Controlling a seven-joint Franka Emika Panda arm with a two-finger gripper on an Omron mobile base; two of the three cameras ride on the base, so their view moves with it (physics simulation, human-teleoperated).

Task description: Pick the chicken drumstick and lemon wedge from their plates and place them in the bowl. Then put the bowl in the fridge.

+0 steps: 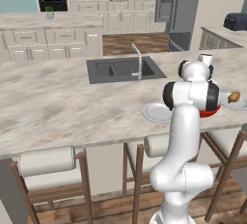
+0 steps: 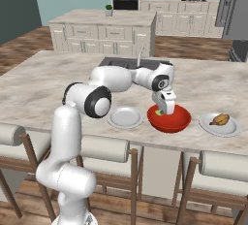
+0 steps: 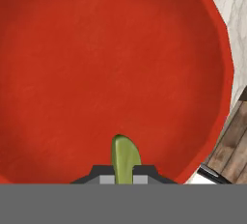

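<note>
Directly beneath the gripper [image 2: 163, 113] lies the bowl [image 2: 177, 122]; its jaws, clamped on the lemon wedge [image 3: 125, 158], hang low so release drops it inside.

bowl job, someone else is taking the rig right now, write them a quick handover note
Gripper: shut on the lemon wedge, held over the red bowl.
Chicken drumstick: on the right plate. The left plate is bare.
Done: wedge picked up.
Left: release the wedge into the bowl, move the drumstick in, then put the bowl in the fridge.
</note>
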